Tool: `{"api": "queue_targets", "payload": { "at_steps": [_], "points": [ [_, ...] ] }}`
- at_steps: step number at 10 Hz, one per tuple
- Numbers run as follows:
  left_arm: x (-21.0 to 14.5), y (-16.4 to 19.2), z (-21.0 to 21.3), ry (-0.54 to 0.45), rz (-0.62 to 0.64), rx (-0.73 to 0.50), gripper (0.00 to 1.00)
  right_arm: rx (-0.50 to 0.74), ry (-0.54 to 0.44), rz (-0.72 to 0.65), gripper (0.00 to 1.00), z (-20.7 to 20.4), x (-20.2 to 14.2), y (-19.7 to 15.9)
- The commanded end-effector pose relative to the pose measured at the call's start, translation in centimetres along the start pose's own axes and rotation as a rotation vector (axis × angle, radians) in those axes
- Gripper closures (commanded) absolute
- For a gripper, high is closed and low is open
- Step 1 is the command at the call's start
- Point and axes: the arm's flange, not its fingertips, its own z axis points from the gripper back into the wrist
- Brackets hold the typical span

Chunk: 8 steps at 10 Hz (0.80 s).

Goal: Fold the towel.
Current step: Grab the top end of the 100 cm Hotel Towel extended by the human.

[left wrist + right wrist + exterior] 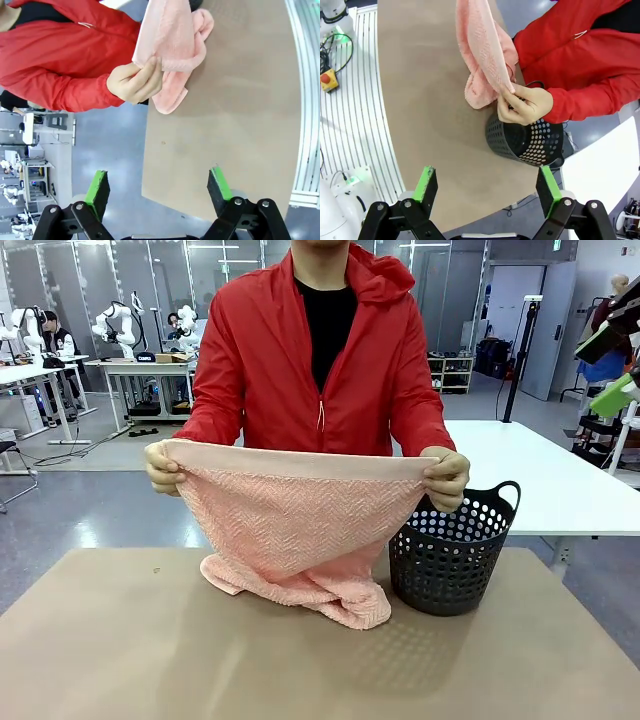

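My left jaws and right jaws both stand wide and empty, well apart from the towel (pixel 300 525). A person's hands (pixel 447 478) hold its band up; its tail bunches on the surface (pixel 120 660) by a basket (pixel 450 565). Folding looks unstarted: I'd need it spread flat first. White tables (pixel 560 480) stand behind.

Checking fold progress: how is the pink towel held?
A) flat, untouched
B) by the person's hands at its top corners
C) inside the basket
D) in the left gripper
B: one hand and the other hand pinch the towel's top corners, its lower end bunched on the table.
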Motion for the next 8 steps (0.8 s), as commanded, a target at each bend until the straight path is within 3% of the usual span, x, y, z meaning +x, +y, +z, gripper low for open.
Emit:
{"api": "queue_targets", "payload": {
  "at_steps": [1,2,3,6,8],
  "points": [
    [0.1,0.0,-0.1,0.000,0.003,0.002,0.00,0.000,0.000,0.001,0.00,-0.1,0.0,0.0],
    [4.6,1.4,-0.5,0.010,-0.088,-0.033,0.00,0.028,0.030,0.121,0.00,-1.8,3.6,-1.1],
    [7.8,2.6,-1.1,0.004,-0.096,-0.074,0.00,0.046,0.024,0.183,0.00,-2.8,5.7,-1.4],
    [15.2,4.9,-3.7,0.147,-0.152,-0.128,0.00,0.035,0.122,0.266,0.00,-6.1,10.1,-1.9],
    [18.8,5.2,-5.6,0.175,-0.207,-0.182,0.00,0.054,0.150,0.310,0.00,-7.9,11.9,-1.8]
  ]
}}
